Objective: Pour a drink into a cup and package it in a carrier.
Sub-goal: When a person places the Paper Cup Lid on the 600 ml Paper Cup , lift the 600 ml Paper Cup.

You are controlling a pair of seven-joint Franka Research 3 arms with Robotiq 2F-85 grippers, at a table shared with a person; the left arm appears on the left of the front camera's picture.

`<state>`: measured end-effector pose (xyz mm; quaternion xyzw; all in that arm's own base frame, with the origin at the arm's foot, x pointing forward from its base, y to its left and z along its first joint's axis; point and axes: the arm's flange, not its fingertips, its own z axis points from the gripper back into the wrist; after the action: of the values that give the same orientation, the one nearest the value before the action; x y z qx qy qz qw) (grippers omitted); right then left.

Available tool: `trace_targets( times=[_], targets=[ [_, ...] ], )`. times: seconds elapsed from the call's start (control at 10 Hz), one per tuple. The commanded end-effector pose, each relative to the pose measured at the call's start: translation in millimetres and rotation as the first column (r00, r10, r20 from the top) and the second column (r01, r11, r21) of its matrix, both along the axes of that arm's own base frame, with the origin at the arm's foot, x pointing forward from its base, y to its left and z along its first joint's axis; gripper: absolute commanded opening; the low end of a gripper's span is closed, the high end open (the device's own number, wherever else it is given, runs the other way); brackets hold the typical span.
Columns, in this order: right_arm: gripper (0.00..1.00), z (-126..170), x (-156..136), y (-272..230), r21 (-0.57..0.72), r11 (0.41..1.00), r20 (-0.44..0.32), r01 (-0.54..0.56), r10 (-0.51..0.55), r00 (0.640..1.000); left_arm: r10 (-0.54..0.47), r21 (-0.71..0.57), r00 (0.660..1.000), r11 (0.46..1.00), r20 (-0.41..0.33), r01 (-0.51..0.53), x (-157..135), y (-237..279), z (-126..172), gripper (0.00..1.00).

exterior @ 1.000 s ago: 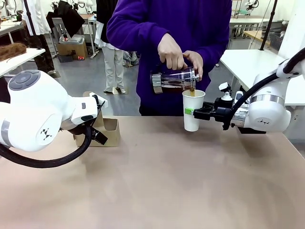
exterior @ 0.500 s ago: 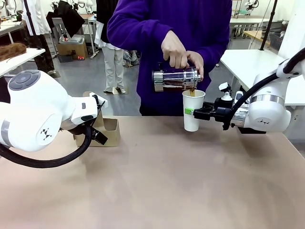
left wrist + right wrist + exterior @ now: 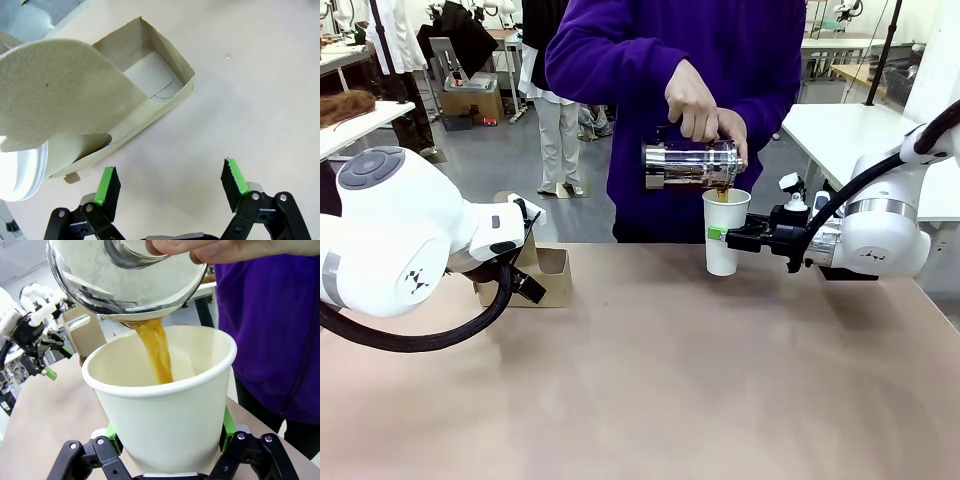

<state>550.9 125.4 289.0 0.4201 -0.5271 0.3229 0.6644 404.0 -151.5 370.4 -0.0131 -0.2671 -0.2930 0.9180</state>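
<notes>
A person in a purple top tips a glass press pot point(image 3: 688, 165) over the tall white cup point(image 3: 723, 232). The brown drink point(image 3: 157, 350) streams from the pot's lip point(image 3: 125, 275) into the cup point(image 3: 165, 410). My right gripper point(image 3: 728, 236) is shut on the cup's side and holds it upright at the table's far edge; its green pads point(image 3: 226, 426) press the cup wall. The brown cardboard carrier point(image 3: 548, 276) stands at the far left. My left gripper point(image 3: 170, 182) hovers open just beside the carrier point(image 3: 100, 95), touching nothing.
A white lidded cup point(image 3: 17, 172) sits in the carrier's near pocket, behind the raised handle panel; the other pocket point(image 3: 150, 82) is bare. The left arm's bulky white body point(image 3: 400, 240) covers part of the carrier. The tan tabletop point(image 3: 650, 380) spreads out in front.
The person's hand has lifted the pot a little and tipped it further toward level while the drink keeps flowing. Neither arm has moved.
</notes>
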Motion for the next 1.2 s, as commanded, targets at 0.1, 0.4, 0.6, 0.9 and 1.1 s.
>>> trace_targets(
  times=[0.1, 0.4, 0.6, 0.9, 1.1],
  targets=[
    [0.84, 2.9, 0.0, 2.6, -0.001, 1.000, 0.001, 0.007, -0.007, 1.000, 0.000, -0.002, 1.000, 1.000, 0.000, 0.000, -0.2, 0.3, 0.2, 1.00],
    [0.84, 2.9, 0.0, 2.6, -0.001, 1.000, 0.001, 0.007, -0.007, 1.000, 0.000, -0.002, 1.000, 1.000, 0.000, 0.000, -0.2, 0.3, 0.2, 1.00],
    [0.84, 2.9, 0.0, 2.6, -0.001, 1.000, 0.001, 0.007, -0.007, 1.000, 0.000, -0.002, 1.000, 1.000, 0.000, 0.000, -0.2, 0.3, 0.2, 1.00],
    [0.84, 2.9, 0.0, 2.6, -0.001, 1.000, 0.001, 0.007, -0.007, 1.000, 0.000, -0.002, 1.000, 1.000, 0.000, 0.000, -0.2, 0.3, 0.2, 1.00],
    [0.84, 2.9, 0.0, 2.6, -0.001, 1.000, 0.001, 0.007, -0.007, 1.000, 0.000, -0.002, 1.000, 1.000, 0.000, 0.000, -0.2, 0.3, 0.2, 1.00]
  ],
)
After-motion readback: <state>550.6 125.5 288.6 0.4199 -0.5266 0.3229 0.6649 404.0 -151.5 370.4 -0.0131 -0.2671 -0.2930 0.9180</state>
